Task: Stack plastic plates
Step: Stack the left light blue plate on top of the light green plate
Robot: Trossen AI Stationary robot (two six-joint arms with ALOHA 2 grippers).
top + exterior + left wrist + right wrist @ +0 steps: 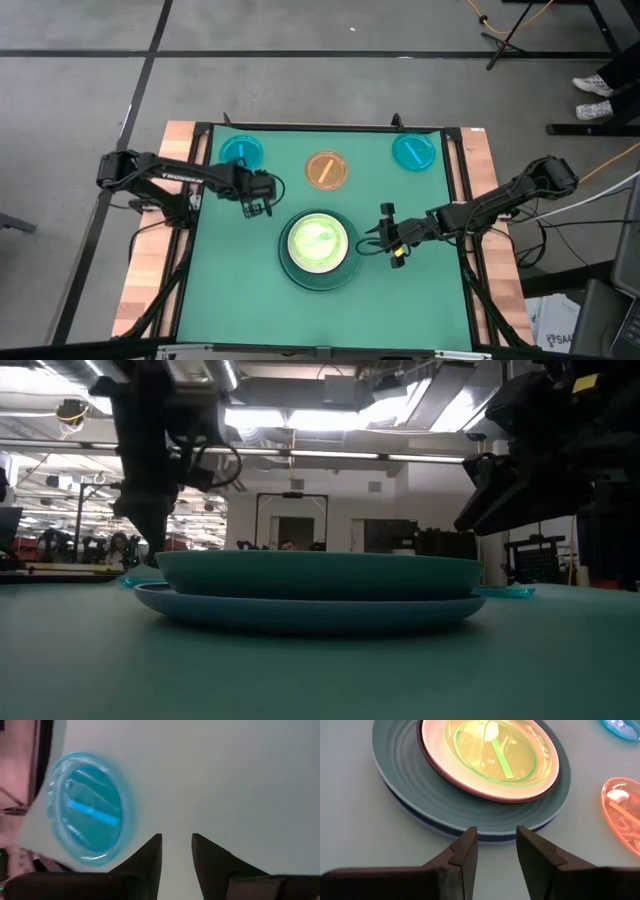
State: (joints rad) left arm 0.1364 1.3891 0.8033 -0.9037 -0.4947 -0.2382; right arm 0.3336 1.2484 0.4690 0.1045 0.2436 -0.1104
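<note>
A stack of plates [318,250] stands mid-table: a dark-green plate on a dark-blue one [320,610], then a dark-rimmed one, a white one and a lime-green translucent plate [490,750] on top. An orange plate [326,170] and two cyan plates [242,151] [413,151] lie flat, each on its own, near the far edge. My left gripper [258,205] hovers open left of the stack, and the left cyan plate [87,810] shows in its wrist view. My right gripper [383,232] is open just right of the stack, fingers [496,837] pointing at its rim.
The green mat [230,290] has bare room near and left of the stack. Wooden side strips [145,270] and the black frame [320,127] border the table. A person's shoes [597,95] show on the floor, off to the far right.
</note>
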